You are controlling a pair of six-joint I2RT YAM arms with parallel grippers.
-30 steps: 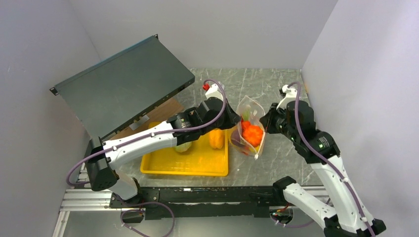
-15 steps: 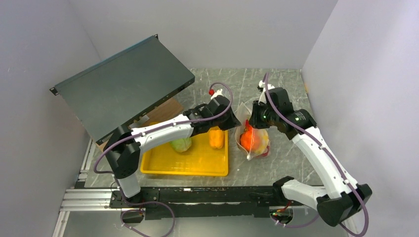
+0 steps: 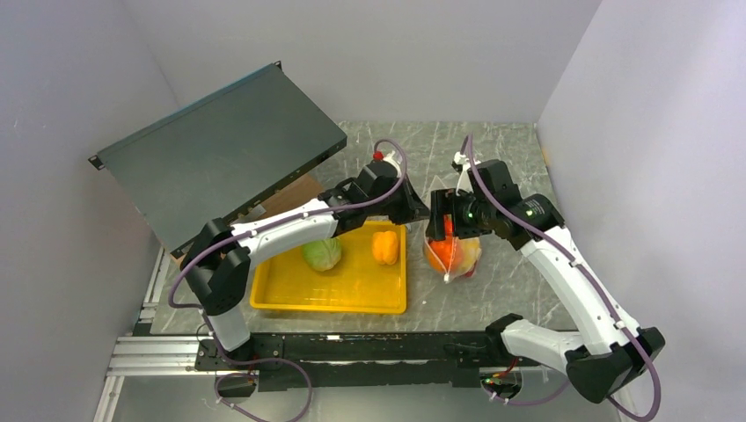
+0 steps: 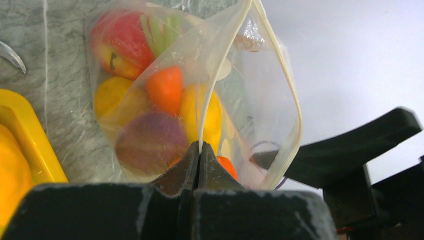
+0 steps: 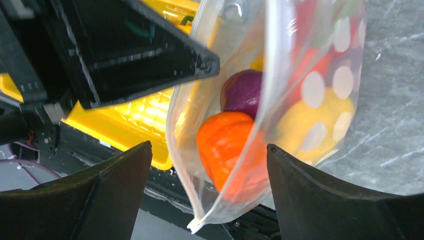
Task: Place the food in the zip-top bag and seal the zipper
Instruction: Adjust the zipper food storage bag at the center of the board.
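The zip-top bag [image 3: 450,253] stands on the marble table right of the tray, with its mouth gaping. It holds a red apple [image 4: 120,42], a carrot [image 4: 165,87], a purple onion [image 5: 242,92], an orange pumpkin [image 5: 227,145] and a yellow mango [image 5: 310,120]. My left gripper [image 4: 200,146] is shut on one side of the white zipper [image 4: 287,85] at the bag's left edge. My right gripper [image 5: 209,146] is open, with its fingers straddling the bag's lower corner without touching it. A green cabbage [image 3: 322,253] and a yellow pepper [image 3: 384,247] lie in the tray.
The yellow tray [image 3: 330,294] sits front left of the bag. A dark metal panel [image 3: 220,149] leans over the back left, with a brown board [image 3: 295,195] under it. A silver wrench [image 4: 10,55] lies beside the tray. Grey walls close in on both sides.
My right gripper has opened and let go of the bag, and it has swung left over the bag. The bag has sunk toward the table. My left gripper stays shut on the zipper.
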